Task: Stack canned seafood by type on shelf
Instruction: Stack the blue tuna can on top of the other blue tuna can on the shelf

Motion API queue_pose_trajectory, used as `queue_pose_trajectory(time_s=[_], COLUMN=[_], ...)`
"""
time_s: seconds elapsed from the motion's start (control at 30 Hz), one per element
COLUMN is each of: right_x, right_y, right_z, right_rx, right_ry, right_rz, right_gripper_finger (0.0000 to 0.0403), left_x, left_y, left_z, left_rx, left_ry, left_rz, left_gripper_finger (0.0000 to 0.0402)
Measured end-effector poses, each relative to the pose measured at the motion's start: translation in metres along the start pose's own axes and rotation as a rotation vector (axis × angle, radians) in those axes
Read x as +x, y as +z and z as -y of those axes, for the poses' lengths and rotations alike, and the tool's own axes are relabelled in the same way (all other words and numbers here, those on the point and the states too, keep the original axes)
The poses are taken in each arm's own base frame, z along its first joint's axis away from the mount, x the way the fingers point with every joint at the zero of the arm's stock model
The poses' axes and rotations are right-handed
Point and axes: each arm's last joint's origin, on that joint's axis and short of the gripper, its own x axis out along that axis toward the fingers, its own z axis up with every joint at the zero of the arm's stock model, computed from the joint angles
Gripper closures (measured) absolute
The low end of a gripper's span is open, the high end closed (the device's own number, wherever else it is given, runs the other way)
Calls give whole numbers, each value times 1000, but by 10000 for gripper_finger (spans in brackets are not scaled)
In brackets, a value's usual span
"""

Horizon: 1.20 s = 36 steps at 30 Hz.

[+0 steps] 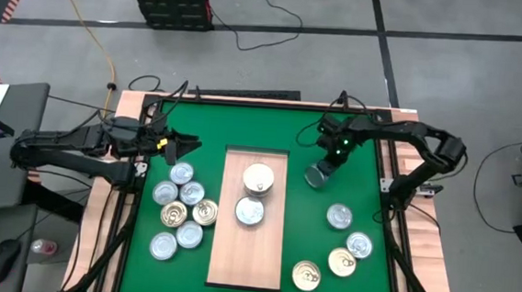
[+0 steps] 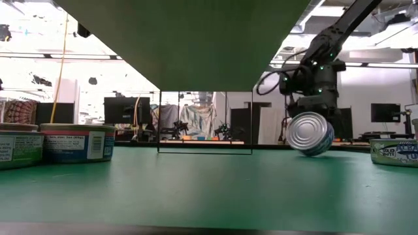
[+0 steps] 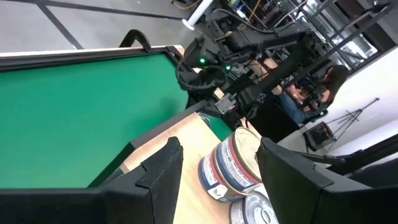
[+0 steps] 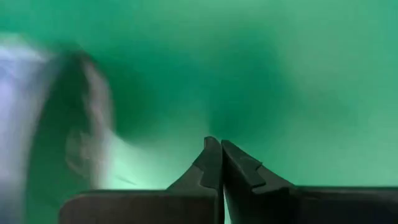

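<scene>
Right gripper — dark fingers pressed together, empty — beside a tilted silver round tin on the green mat. Three tins on the pale wooden board. Left gripper spread.

Green mat, pale wood shelf, gold & silver tins, blk arms.

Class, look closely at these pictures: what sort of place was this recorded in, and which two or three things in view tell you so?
Most likely a robotics lab or workshop, not a shop. Two robot arms flank a green mat on a table above a concrete floor with taped lines, a power cable trails across it, and monitors and equipment stand in the room behind.
</scene>
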Motion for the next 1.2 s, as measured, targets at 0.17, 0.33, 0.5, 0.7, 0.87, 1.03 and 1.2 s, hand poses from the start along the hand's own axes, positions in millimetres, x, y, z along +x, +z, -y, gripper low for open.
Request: queue_pose_trajectory(time_s=[0.17,0.33,0.5,0.7,0.87,1.03,1.2], right_x=[-36,-75,-91,-89,-84,-81,-68], right_y=[1,-1,-1,7,12,14,22], right_z=[1,-11,-31,-62,-85,-83,-85], right_rx=[-7,-118,-225,-278,-428,-460,-548], right_ry=[-63,-83,-33,37,66,40,13], right_rz=[88,254,344,413,502,524,504], right_gripper_finger=[374,358,286,149,73,54,67], left_x=[0,0,0,0,0,0,0], left_y=[0,0,0,0,0,0,0], left_z=[0,0,0,0,0,1,0], left_rx=[-16,-17,-17,-29,-31,-51,-54], left_ry=[0,0,0,-5,-5,-18,-1], left_rz=[0,1,1,-4,-5,-17,1], left_gripper_finger=[203,203,203,203,203,203,203])
